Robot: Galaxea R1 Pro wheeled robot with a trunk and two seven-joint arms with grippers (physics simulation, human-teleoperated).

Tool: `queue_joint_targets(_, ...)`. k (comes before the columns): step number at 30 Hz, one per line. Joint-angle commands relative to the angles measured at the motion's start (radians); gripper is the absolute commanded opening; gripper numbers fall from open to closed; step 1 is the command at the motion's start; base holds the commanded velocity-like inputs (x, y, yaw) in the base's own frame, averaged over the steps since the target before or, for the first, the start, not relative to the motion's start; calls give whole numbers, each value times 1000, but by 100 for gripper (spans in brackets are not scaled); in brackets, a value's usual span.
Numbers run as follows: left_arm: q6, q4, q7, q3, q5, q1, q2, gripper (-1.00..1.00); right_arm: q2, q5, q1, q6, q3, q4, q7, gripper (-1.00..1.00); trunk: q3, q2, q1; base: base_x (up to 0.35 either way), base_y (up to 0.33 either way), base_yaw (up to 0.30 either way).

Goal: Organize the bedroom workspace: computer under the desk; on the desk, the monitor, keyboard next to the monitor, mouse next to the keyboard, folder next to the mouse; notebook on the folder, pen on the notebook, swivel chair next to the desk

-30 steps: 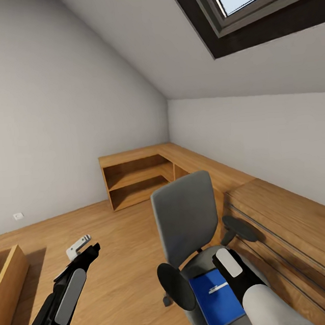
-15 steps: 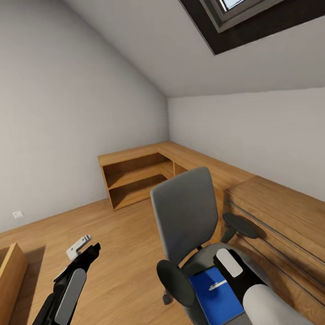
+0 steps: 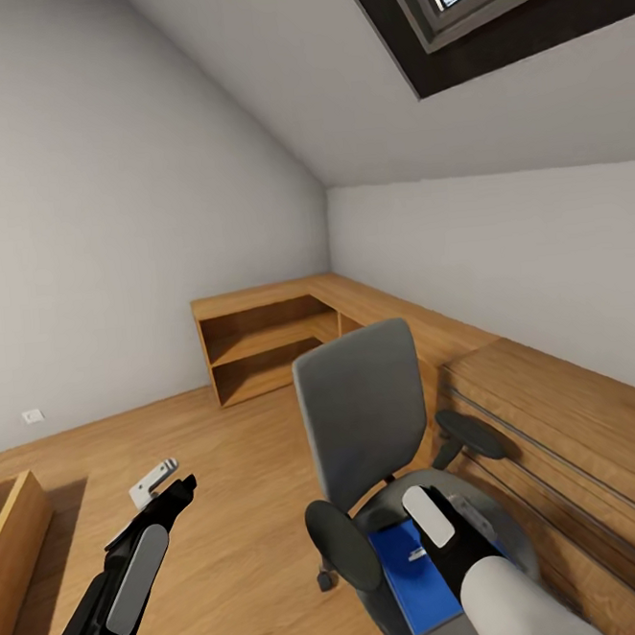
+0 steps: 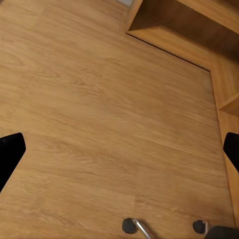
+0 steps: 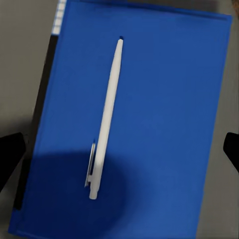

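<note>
attic bedroom, wood floor: the blue folder [image 5: 134, 124] lies flat on the swivel chair [image 3: 366, 429] seat, a white pen [image 5: 106, 119] resting on it. right claw [image 5: 119, 149] hangs spread just above; left claw [image 4: 119, 154] spread over the floor. folder judged light, thin, slippery, best pinched at an edge. no writing is legible.

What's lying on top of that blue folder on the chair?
A white pen lies on the blue folder. A dark edge peeks from beneath the folder; what it is stays covered.
</note>
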Motion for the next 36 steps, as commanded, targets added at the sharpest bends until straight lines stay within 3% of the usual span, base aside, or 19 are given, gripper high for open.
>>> queue_joint_targets(1,4,-2,6,0,7,-1,0,100,2,-7,-1,-18,34,-4,-11,100,-4,-8,4,0,0,0)
queue_joint_targets(3,4,-2,6,0,7,-1,0,100,5,-8,-1,-41,75,-7,-18,100,-11,-22,12,0,0,0)
queue_joint_targets(8,3,-2,6,0,7,-1,-1,100,5,-9,-1,-51,92,-9,-20,100,-26,-57,31,0,0,0)
queue_joint_targets(36,4,-2,6,0,8,-1,-1,100,4,-14,-1,-53,88,-9,-4,100,-111,-246,134,0,0,0)
